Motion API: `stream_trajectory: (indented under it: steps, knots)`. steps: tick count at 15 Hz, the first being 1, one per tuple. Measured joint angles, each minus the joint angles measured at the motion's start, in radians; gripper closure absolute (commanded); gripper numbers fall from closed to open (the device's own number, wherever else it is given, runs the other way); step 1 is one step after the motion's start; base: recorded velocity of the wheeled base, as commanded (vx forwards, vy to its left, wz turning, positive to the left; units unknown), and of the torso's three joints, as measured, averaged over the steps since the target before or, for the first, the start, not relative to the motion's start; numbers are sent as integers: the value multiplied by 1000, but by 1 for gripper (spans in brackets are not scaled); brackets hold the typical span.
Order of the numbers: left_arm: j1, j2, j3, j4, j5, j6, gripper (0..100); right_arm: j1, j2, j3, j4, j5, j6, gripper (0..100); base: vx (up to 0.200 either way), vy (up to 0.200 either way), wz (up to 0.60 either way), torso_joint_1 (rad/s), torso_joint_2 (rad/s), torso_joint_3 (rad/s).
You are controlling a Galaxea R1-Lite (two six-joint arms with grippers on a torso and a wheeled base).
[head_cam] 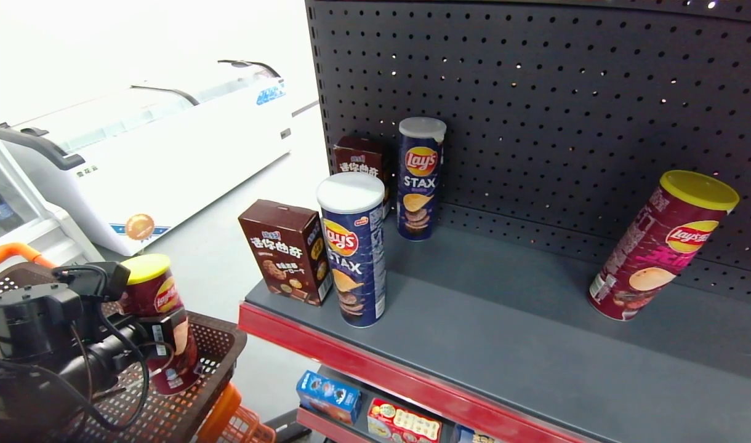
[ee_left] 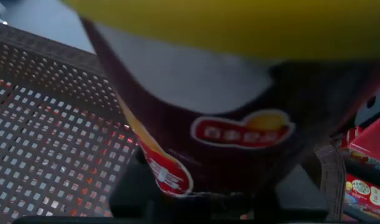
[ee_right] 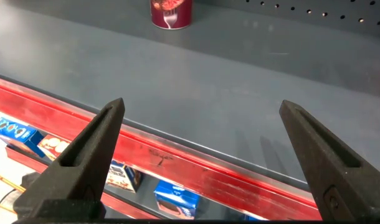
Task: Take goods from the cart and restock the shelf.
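Head view, stock entry: maroon yellow-lidded chip can (head_cam: pixel 156 294) at 8 o'clock, upright over the brown cart basket (head_cam: pixel 218 344), left gripper (head_cam: pixel 165 333) jaws clenched on it; shelf (head_cam: pixel 505 335) carries a second can (head_cam: pixel 658 246) at 3 o'clock, standing upright; right gripper (ee_right: pixel 201 109) jaws released wide above the shelf's red edge.

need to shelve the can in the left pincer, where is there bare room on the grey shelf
Widest bare patch: the grey shelf between the front blue chip can and the maroon can at right, from red front lip back to the pegboard. Crowded: the left end, where two blue cans and two brown cookie boxes cluster.
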Motion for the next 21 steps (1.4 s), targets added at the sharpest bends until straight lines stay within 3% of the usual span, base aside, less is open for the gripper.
stream_trajectory:
  steps: [5, 11, 15, 21]
  knots:
    - [-17, -90, 7, 64, -12, 6, 100, 1, 0, 0, 0, 0, 0, 0, 0, 0, 0, 0, 0, 0]
    - [-45, -366, -1, 238, -36, 6, 100, 0, 0, 0, 0, 0, 0, 0, 0, 0, 0, 0, 0, 0]
    - [-147, -570, -44, 407, -36, 5, 100, 1, 0, 0, 0, 0, 0, 0, 0, 0, 0, 0, 0, 0]
    - [-246, -680, -111, 413, -36, 6, 100, 1, 0, 0, 0, 0, 0, 0, 0, 0, 0, 0, 0, 0]
